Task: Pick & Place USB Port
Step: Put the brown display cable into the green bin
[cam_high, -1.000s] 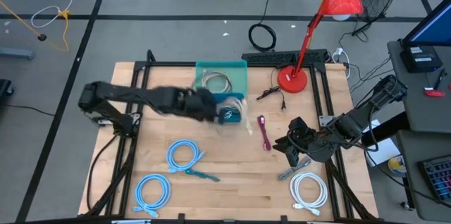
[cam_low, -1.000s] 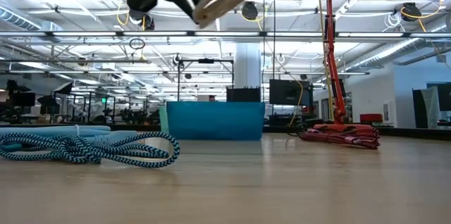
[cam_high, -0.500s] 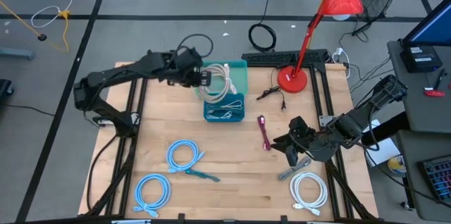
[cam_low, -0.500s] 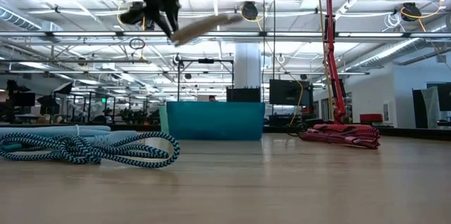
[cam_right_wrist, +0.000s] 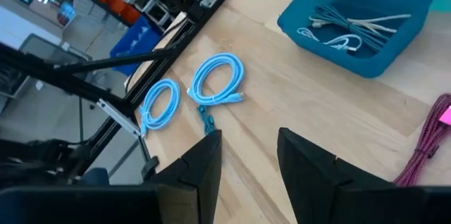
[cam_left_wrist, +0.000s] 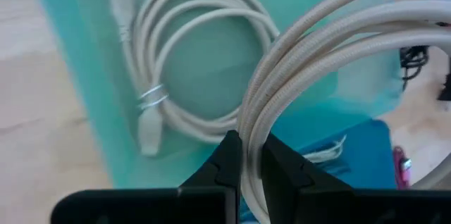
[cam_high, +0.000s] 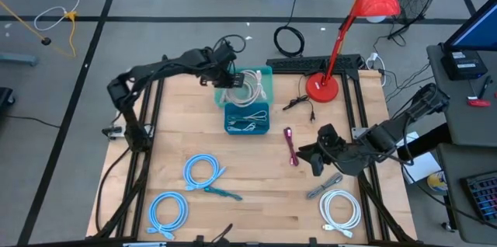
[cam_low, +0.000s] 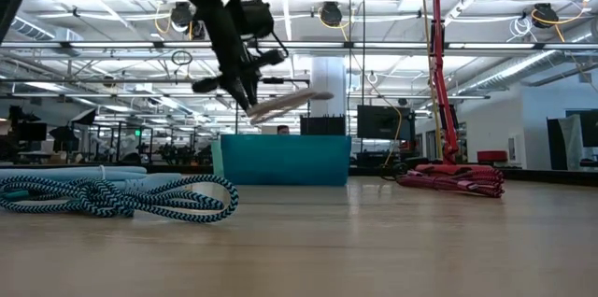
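My left gripper [cam_high: 227, 78] hovers over the light teal tray [cam_high: 266, 76] at the table's far side, shut on a coiled white cable [cam_high: 250, 85]. In the low view the gripper [cam_low: 239, 71] holds that cable [cam_low: 285, 103] above the tray's wall [cam_low: 285, 162]. A second white cable coil [cam_left_wrist: 187, 76] lies flat on the tray's floor. Just nearer sits a darker blue bin [cam_high: 247, 120] with thin cables inside. My right gripper [cam_high: 317, 158] waits open at the table's right side, above the wood. My left gripper pinches several strands of the white coil [cam_left_wrist: 251, 143] between its two fingers [cam_left_wrist: 227, 164], which lie across the strands. The coil is lifted clear and reaches out beyond the fingers, tilted, over the teal tray.
Two light blue cable coils [cam_high: 203, 173] [cam_high: 167, 210] lie near the table's front left. A white coil [cam_high: 339, 208] and a grey cable [cam_high: 322, 186] lie front right. A magenta cable [cam_high: 290, 146] rests mid-table. A red lamp base [cam_high: 322, 85] and a black cable [cam_high: 299, 104] are at the far right.
My left gripper has carried the white coil from above the blue bin toward the table's far edge, over the teal tray, and has come down lower. The coil has stayed in its fingers.
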